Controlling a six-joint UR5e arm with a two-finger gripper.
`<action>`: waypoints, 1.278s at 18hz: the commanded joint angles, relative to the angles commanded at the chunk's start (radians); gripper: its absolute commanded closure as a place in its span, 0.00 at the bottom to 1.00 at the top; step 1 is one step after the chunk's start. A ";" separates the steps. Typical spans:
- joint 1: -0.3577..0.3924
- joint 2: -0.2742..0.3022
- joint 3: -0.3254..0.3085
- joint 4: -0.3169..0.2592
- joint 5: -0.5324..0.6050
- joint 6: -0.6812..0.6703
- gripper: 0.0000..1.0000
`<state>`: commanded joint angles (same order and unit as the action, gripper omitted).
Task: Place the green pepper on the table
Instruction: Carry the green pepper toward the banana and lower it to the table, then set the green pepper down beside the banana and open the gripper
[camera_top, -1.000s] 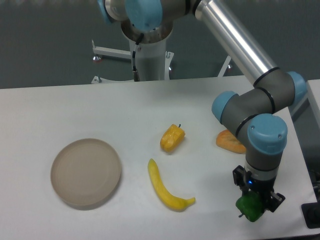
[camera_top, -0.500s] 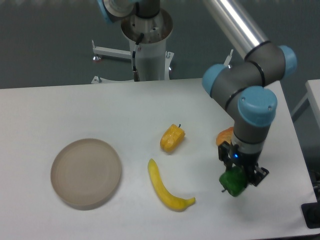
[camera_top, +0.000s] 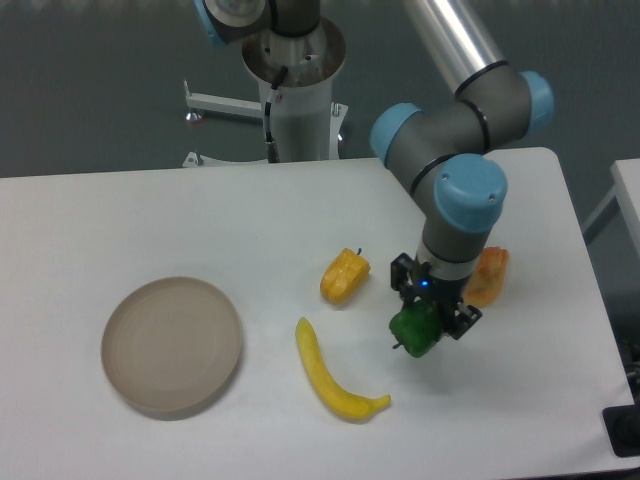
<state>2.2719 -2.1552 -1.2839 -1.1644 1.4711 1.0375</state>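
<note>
change: claw (camera_top: 428, 318) carried green pepper (camera_top: 415, 331) toward 10 o'clock, near banana (camera_top: 335, 374)
claw: grasping pepper
task: not yet on desk (camera_top: 150, 220)

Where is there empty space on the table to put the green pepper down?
The table is bare along the back, above the plate, and at the front right corner. The middle is crowded: the yellow pepper, banana, orange piece, and the gripper holding the green pepper.
</note>
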 joint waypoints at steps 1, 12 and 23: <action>-0.015 -0.006 -0.005 0.023 0.000 -0.069 0.66; -0.015 -0.057 -0.014 0.046 -0.063 0.001 0.66; 0.000 -0.057 -0.034 0.043 -0.109 0.058 0.64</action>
<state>2.2718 -2.2120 -1.3177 -1.1213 1.3622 1.0953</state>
